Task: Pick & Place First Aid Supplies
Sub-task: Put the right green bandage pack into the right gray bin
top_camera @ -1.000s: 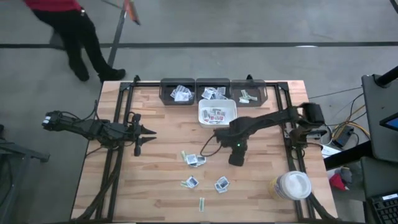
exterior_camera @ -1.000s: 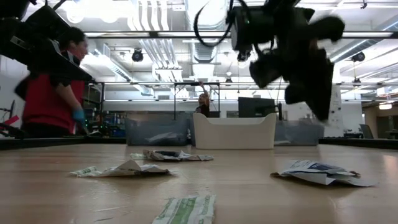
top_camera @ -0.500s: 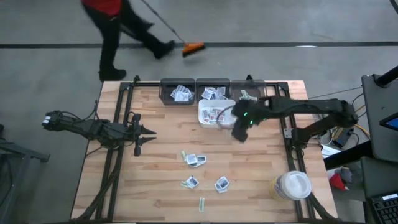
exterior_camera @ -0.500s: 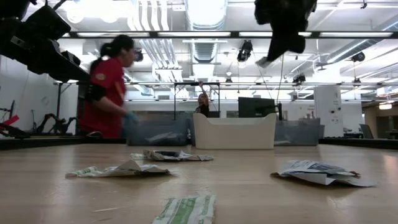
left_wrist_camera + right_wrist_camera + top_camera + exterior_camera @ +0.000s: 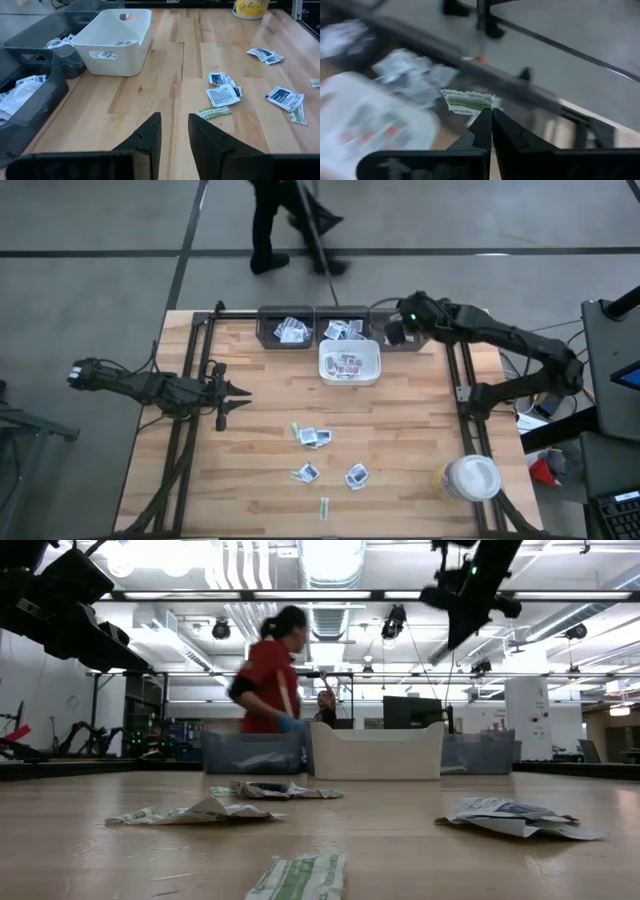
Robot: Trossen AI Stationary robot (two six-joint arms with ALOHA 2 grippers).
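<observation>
1. The wooden table (image 5: pixel 260 470) carries everything; a person (image 5: pixel 268 675) stands beyond its far edge.
2. The right arm reaches across to the far right of the table, its right gripper (image 5: pixel 397 328) raised above the rightmost of three dark bins (image 5: pixel 400 338) lined along the far edge.
3. The left arm lies low at the left side, with the left gripper (image 5: pixel 240 392) pointing toward the middle; its fingers (image 5: pixel 150 135) stand slightly apart with nothing between them.
4. A white tray (image 5: pixel 372 370) sits just near of the middle bin, with red-printed packets inside.
5. A round white-lidded jar (image 5: pixel 468 477) stands at the near right corner.
6. The right gripper's fingers are pressed together on a green-striped packet (image 5: pixel 468 101), which sticks out from their tips over the bins.
7. Loose packets (image 5: pixel 314 437) lie scattered on the boards near the table's middle, with more toward the near edge, including a narrow green strip (image 5: pixel 325 508) nearest of all.
</observation>
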